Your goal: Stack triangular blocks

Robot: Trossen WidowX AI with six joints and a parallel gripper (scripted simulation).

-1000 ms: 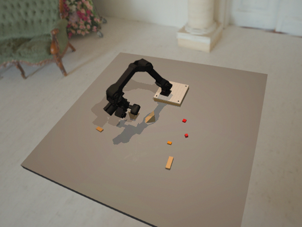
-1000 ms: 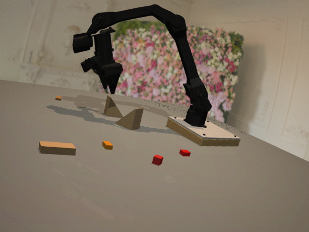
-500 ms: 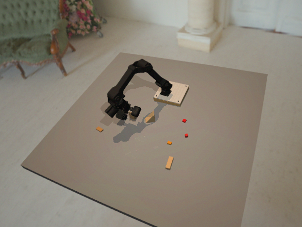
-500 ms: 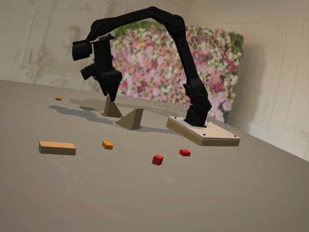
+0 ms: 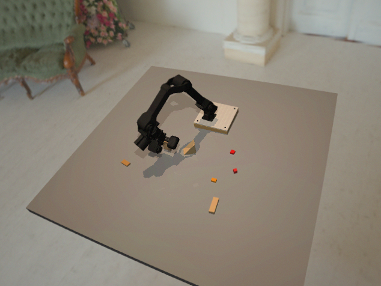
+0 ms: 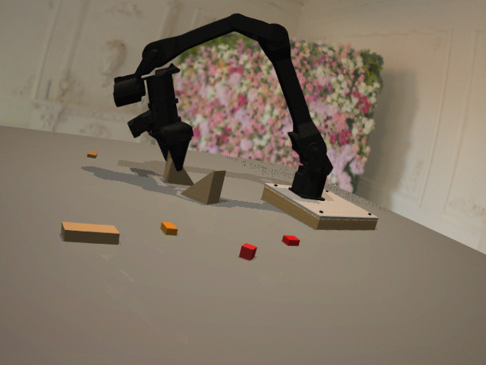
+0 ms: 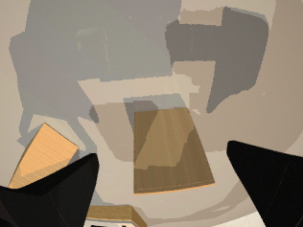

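One triangular block (image 5: 167,145) (image 6: 172,177) (image 7: 168,154) stands on the table beneath my hand, partly hidden by it in the top and exterior views. My gripper (image 6: 172,164) (image 7: 164,155) is open and pointing down, one finger on each side of this block, with a gap to each finger in the wrist view. The second triangular block (image 5: 189,148) (image 6: 215,188) (image 7: 45,149) stands apart, nearer the robot's base. It is at the lower left in the wrist view, partly hidden by a finger. The exterior view shows both with their upright faces outward and slopes falling toward each other.
The arm's base board (image 5: 227,118) (image 6: 345,225) (image 7: 115,212) is beyond the second block. Two red blocks (image 5: 232,151) (image 5: 235,170) (image 6: 290,240) (image 6: 247,251), a small orange block (image 5: 213,179) (image 6: 169,228), a long block (image 5: 213,205) (image 6: 90,234) and a flat orange block (image 5: 125,163) (image 6: 92,154) lie apart.
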